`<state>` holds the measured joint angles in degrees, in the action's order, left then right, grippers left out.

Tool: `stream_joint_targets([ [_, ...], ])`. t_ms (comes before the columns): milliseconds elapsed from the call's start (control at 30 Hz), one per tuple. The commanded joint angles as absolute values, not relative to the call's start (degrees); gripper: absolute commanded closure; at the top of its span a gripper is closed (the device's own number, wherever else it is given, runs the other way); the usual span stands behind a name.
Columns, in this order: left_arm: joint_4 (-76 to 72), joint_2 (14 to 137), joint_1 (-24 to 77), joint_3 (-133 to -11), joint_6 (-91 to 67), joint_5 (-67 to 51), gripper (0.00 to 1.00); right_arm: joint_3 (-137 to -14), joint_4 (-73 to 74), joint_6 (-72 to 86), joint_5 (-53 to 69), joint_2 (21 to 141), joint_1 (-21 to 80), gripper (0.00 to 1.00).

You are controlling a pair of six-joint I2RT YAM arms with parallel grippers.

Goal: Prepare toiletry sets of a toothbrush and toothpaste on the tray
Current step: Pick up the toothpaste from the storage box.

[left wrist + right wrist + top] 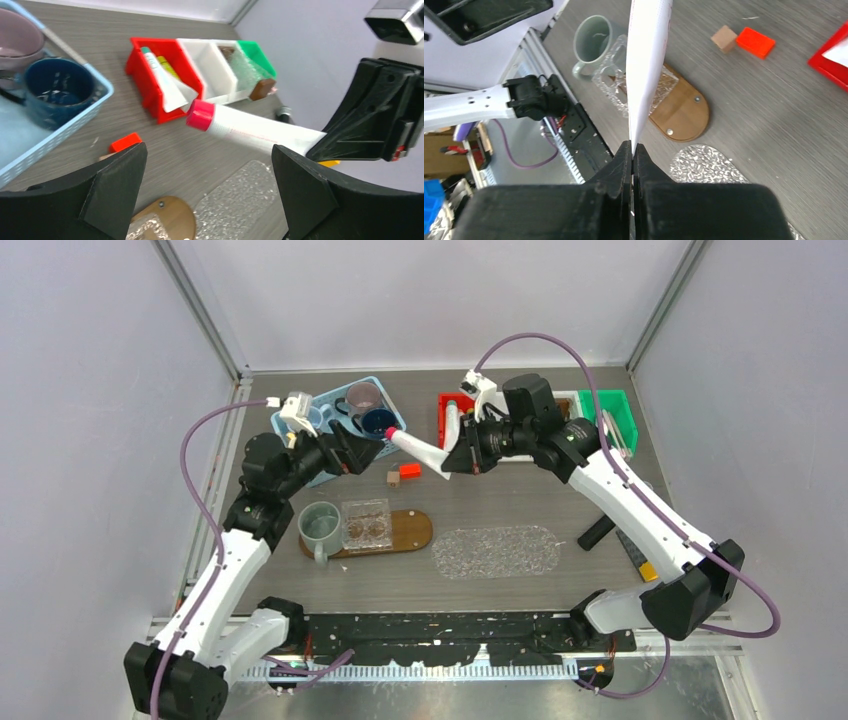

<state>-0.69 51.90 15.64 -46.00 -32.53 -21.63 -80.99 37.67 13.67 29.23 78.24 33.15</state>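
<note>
Pinching the toothpaste tube (250, 132) by its flat tail, right hand (631, 150); left hand (206, 165) spread wide, empty.

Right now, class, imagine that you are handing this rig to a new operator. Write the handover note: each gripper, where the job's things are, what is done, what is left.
Right gripper: shut on the flat end of the toothpaste tube, held in the air, pink cap toward the left arm.
Left gripper: open, empty, facing the cap.
Wooden tray: grey-green mug and a clear dish; no tube or toothbrush visible there.
Blue basket: navy mug, mauve mug.
Red bin: more tubes.
Done: one tube lifted.
Left: get it to the tray, add a toothbrush.
</note>
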Motion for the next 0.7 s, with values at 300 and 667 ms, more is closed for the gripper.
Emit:
stream_joint_targets([
  [300, -17.3, 54.9, 13.4, -43.7, -45.3, -34.3, 0.03, -79.7, 25.2, 18.9, 44.1, 74.7, 33.2, 0.99],
  [667, -35.0, 58.2, 8.7, -37.4, -60.8, -39.2, 0.10, -75.9, 16.4, 23.9, 48.7, 73.6, 32.7, 0.99],
])
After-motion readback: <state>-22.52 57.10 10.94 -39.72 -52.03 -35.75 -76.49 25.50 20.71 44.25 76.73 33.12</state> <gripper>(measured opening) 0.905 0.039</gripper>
